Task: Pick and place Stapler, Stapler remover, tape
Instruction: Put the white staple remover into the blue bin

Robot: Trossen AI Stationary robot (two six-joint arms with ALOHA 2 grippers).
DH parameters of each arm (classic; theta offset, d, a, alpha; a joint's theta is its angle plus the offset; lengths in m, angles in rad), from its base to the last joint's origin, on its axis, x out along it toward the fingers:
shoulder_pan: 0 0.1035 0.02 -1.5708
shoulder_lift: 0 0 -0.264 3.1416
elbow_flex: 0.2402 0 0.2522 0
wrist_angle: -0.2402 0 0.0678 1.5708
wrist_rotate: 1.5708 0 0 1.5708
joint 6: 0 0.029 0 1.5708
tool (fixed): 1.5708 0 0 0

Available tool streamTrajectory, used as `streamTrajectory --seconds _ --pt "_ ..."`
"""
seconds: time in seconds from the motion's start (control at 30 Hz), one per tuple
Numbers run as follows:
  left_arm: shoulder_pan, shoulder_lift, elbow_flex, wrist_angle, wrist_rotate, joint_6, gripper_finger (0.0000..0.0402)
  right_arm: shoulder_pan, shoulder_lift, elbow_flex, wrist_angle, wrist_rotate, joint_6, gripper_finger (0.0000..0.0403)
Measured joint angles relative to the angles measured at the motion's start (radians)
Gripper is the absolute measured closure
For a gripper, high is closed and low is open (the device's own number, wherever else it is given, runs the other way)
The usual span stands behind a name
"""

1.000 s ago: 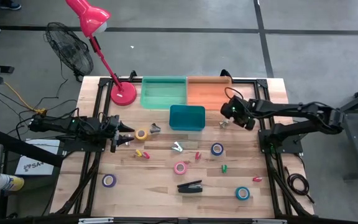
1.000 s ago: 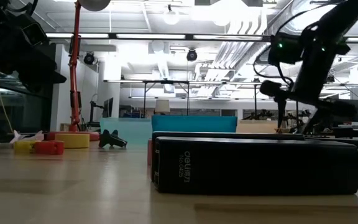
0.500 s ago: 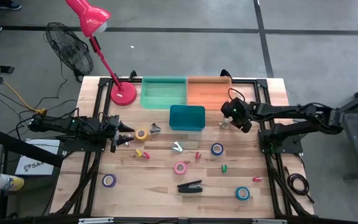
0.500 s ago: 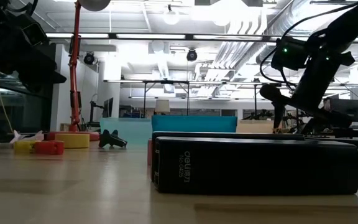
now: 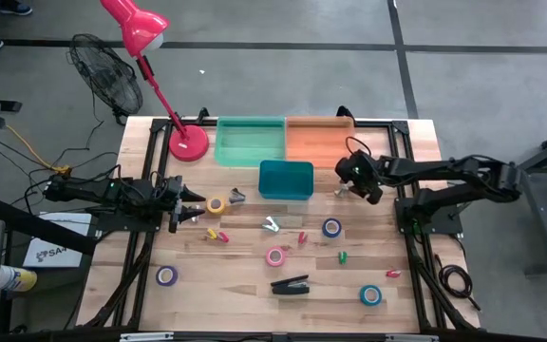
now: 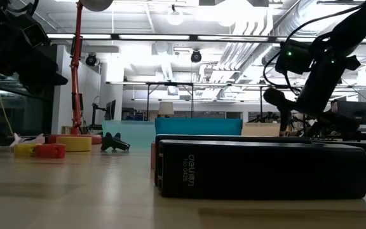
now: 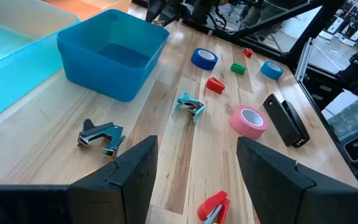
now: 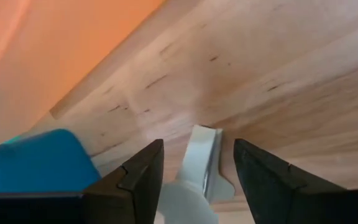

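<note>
Reading from left to right, we first meet the left gripper (image 5: 194,211) at the table's (image 5: 207,285) left edge, its fingers (image 7: 135,171) parted with nothing between them; it hovers just beside a yellow tape roll (image 5: 216,205) and a dark stapler remover (image 5: 237,196).

At the far edge we see three containers. The green bin (image 5: 251,140) and the orange bin (image 5: 319,139) stand side by side and touching; no contents show in either. The blue bin (image 5: 286,180) stands just in front of their joint, and its floor appears bare in the left wrist view.

On the open boards we note a purple tape roll (image 5: 166,275), a teal stapler remover (image 5: 272,224), a pink tape roll (image 5: 275,256), the black stapler (image 5: 291,284) near the front, a blue tape roll (image 5: 331,227), and a teal tape roll (image 5: 371,294) at front right. Small red and green clips lie scattered among them.

The right gripper (image 5: 353,188) is lowered just right of the blue bin. Its fingers (image 8: 132,177) stand partly open, straddling a pale silver stapler remover (image 8: 199,158) on the wood. We cannot tell whether they touch it.
</note>
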Motion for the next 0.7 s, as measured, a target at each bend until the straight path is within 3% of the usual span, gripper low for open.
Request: streamTrajectory --seconds 0.7 --pt "0.000 0.000 0.000 0.000 0.000 0.000 0.0184 0.022 0.011 0.000 0.021 -0.177 -0.275 0.0320"
